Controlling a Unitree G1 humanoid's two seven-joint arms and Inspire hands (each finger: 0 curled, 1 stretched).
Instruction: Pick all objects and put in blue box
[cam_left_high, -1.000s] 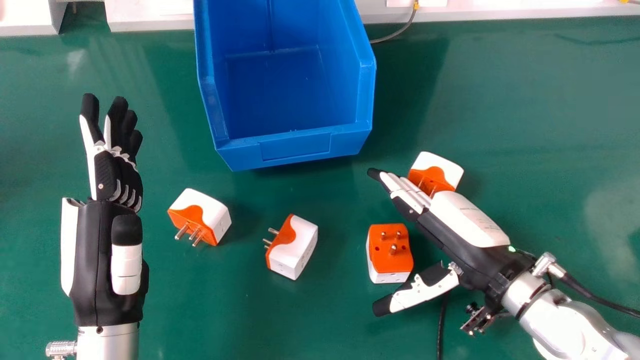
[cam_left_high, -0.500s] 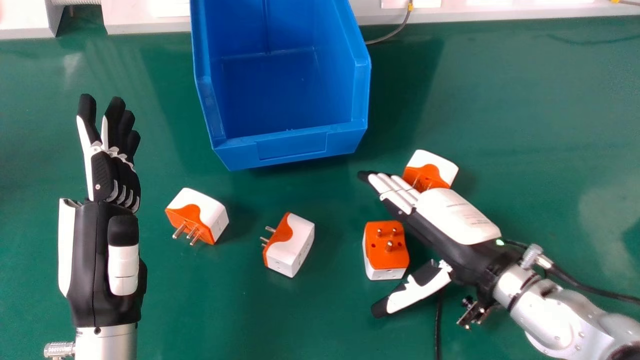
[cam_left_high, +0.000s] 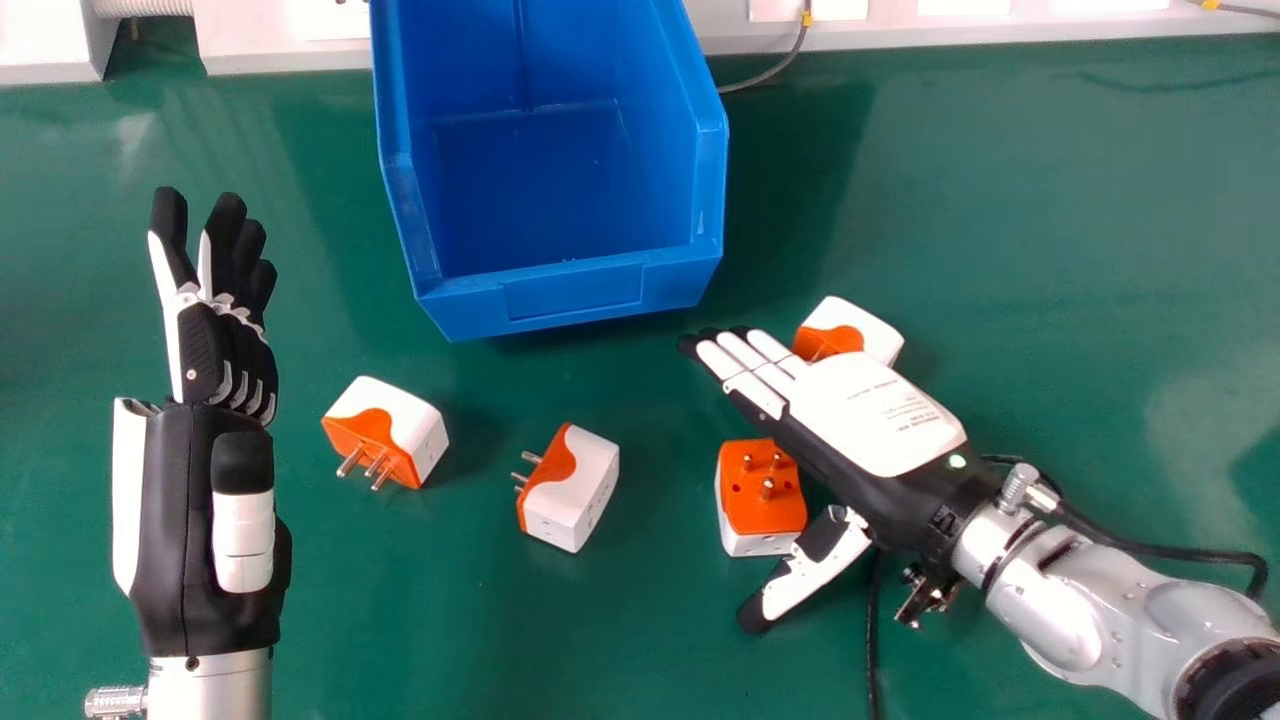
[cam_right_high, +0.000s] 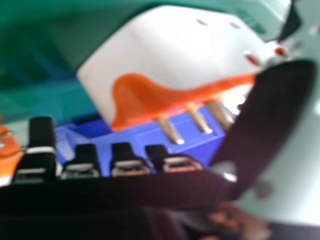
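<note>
Fingers straight and thumb apart, the left hand (cam_left_high: 188, 460) holds nothing, farthest left over the counter (cam_left_high: 1050, 250). Next comes one plug adapter (cam_left_high: 400, 430) on its side, its pins toward the near edge. The blue box (cam_left_high: 572, 292) sits up at the counter's far edge, its low front wall facing the robot. Nearer than that wall lies a second adapter (cam_left_high: 575, 490), pins pointing left. A third adapter (cam_left_high: 760, 495) stands pins up, farther right, partly under the right hand (cam_left_high: 875, 415). That hand is wide and empty, its thumb well away from its straight fingers; whether it touches this adapter, I cannot tell. Just beyond the hand, toward the far edge, a fourth adapter (cam_left_high: 868, 328) is partly covered.

The step in hand looks like lining up the first pick, probably the pins-up adapter, as it lies by the gap between thumb and fingers. The next move calls for bringing the palm in beside its body and closing on it, clear of the pins, without nudging the one beyond.

Count: four adapters, all outside the box; one box; two hands.
</note>
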